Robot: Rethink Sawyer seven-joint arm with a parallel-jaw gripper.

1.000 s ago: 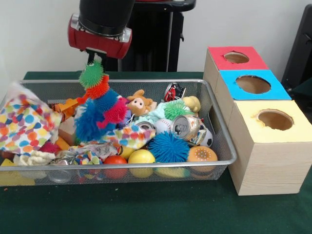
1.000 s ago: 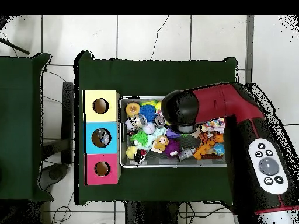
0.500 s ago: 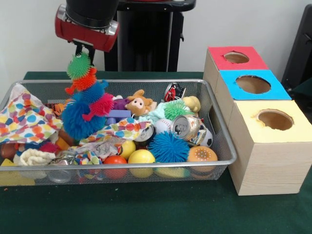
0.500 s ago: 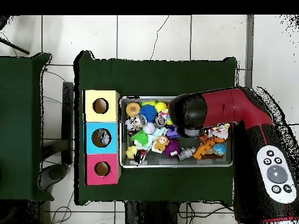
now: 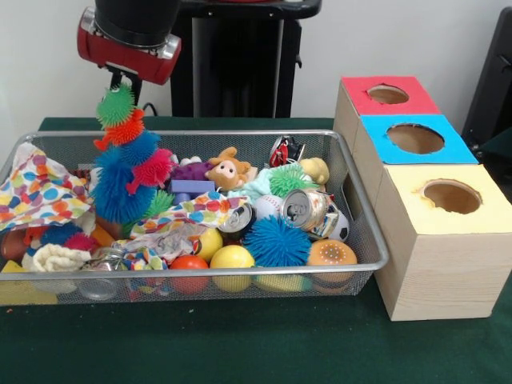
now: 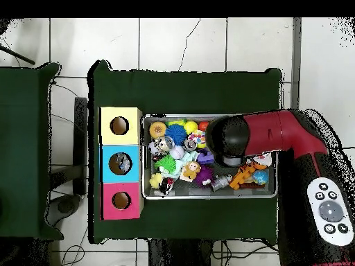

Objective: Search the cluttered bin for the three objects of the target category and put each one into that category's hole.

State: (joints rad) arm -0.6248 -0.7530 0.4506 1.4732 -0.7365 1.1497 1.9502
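My gripper (image 5: 122, 82) clamped on the spiky toy chain (image 5: 124, 160), it hung over the mesh bin (image 5: 364, 232) left end, open air above the rim.

Green table (image 5: 240, 344) bears a wire bin (image 5: 364, 240) beside three boxes (image 5: 432, 240)
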